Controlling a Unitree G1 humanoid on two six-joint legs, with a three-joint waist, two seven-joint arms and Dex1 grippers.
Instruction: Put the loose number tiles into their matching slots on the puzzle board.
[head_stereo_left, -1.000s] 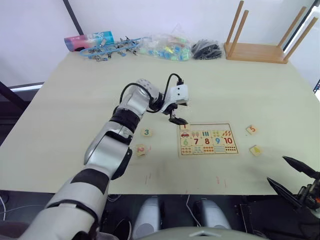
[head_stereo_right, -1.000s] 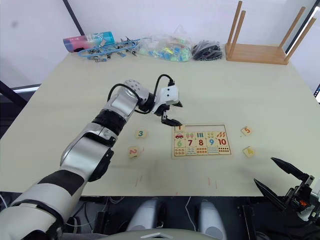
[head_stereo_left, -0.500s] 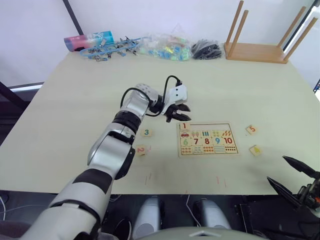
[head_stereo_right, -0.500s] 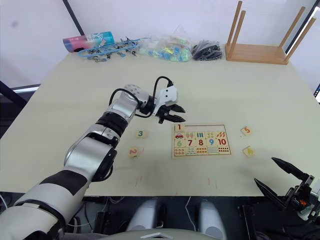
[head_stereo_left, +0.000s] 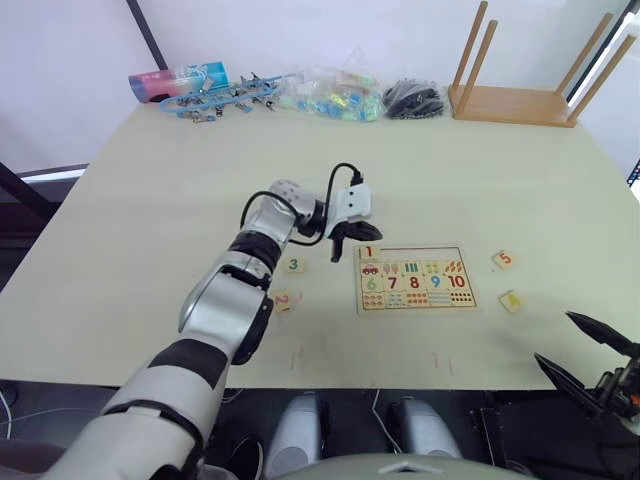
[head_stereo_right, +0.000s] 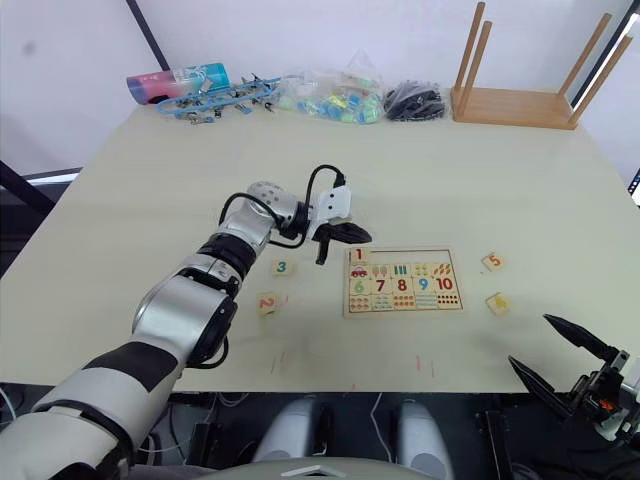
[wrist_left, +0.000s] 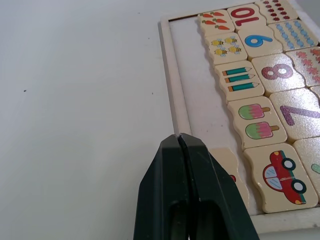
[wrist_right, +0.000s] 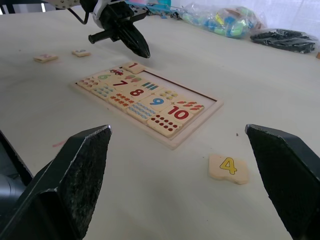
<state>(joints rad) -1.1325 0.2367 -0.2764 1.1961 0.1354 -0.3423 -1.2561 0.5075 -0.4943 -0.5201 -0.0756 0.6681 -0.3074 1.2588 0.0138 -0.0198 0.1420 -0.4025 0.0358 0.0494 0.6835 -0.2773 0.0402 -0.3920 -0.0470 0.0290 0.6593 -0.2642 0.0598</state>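
Digits 6–10 on puzzle board (head_stereo_left: 416, 280); loose tiles 2–5.

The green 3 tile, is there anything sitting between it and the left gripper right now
Nothing visible. The green 3 tile lies on bare table, with the left gripper just beside the puzzle board's left end, fingers shut and empty. The orange 2 tile lies nearer the robot, off that line.

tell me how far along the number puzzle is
Done: the 1 tile sits in the leftmost slot of the puzzle board. In hand: nothing; the left tool is shut and empty beside the board, the right tool open. Left: tiles 2, 3, 4 and 5 lie on the table.
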